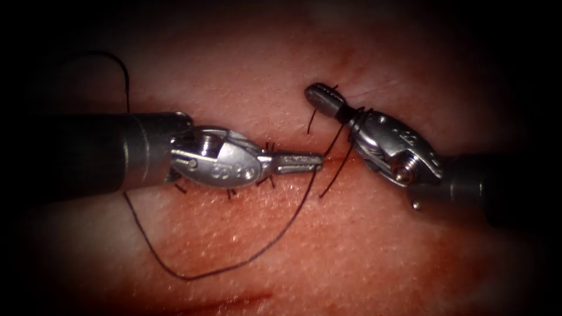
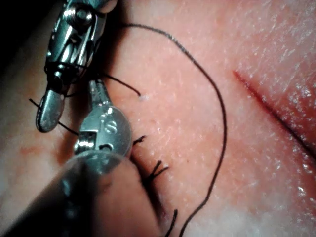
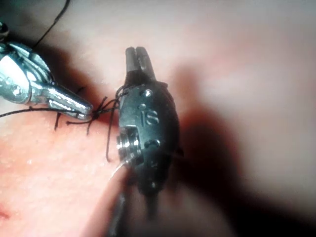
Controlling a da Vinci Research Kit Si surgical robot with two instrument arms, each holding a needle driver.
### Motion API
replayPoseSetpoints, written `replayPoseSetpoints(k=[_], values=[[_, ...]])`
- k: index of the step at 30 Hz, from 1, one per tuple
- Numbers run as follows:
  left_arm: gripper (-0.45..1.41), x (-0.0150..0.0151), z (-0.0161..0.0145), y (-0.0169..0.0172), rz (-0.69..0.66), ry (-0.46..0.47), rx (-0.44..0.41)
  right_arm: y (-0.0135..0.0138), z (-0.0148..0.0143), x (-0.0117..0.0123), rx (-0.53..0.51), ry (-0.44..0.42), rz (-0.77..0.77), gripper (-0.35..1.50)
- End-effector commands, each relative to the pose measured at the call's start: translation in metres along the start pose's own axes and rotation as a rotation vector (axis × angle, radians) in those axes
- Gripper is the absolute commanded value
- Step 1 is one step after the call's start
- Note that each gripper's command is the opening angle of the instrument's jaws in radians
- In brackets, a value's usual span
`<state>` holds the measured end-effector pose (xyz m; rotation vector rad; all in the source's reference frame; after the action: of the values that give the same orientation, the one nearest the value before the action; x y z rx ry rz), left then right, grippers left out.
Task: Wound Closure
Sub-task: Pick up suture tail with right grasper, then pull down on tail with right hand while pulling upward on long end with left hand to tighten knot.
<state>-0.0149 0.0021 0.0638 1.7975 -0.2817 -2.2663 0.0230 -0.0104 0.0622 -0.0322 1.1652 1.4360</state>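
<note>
My left tool [image 1: 316, 160] lies along the cut with its jaws shut on the dark thread [image 1: 193, 275], which hangs from its tip in a wide loop over the tissue [image 1: 351, 251] and runs back behind its shaft. My right tool [image 1: 311, 91] is shut just right of that tip. Turns of thread [image 1: 355, 113] wrap around its neck, and a short thread end [image 1: 311, 123] passes through its jaws. The left wrist view has the left tool [image 2: 94, 87] beside the right tool [image 2: 45, 122]. From the right wrist, the right tool [image 3: 137, 52] points away, with thread strands [image 3: 101, 111] meeting the left tool [image 3: 87, 109].
Tied stitches with short cut ends [image 1: 269, 146] sit along the cut under the left tool, also visible as cut ends [image 2: 156, 170]. A separate red streak [image 1: 234, 302] marks the tissue in the foreground, seen as a red groove [image 2: 266, 104].
</note>
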Motion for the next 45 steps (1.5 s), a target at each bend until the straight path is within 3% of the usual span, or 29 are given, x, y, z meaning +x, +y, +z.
replayPoseSetpoints(k=[1, 13, 17, 22, 33, 45], values=[[-0.45, -0.0005, 0.0004, -0.0004, 0.000, 0.002, 0.008, -0.0007, 0.0004, -0.0003, 0.001, -0.001, -0.023, -0.35], [-0.45, -0.0032, -0.0025, -0.0036, -0.057, -0.069, 0.069, -0.0033, -0.0030, -0.0014, -0.028, 0.058, -0.304, -0.35], [-0.45, -0.0047, -0.0031, -0.0060, -0.090, -0.089, 0.103, -0.0032, -0.0041, -0.0031, -0.071, 0.069, -0.420, -0.35], [-0.45, -0.0071, -0.0034, -0.0097, -0.131, -0.099, 0.150, -0.0033, -0.0053, -0.0053, -0.106, 0.021, -0.525, -0.35], [-0.45, -0.0141, -0.0034, -0.0148, -0.183, -0.130, 0.227, -0.0042, -0.0074, -0.0083, -0.102, -0.076, -0.568, -0.35], [-0.45, -0.0196, -0.0032, -0.0177, -0.213, -0.151, 0.286, -0.0074, -0.0102, -0.0093, -0.081, -0.128, -0.589, -0.35]])
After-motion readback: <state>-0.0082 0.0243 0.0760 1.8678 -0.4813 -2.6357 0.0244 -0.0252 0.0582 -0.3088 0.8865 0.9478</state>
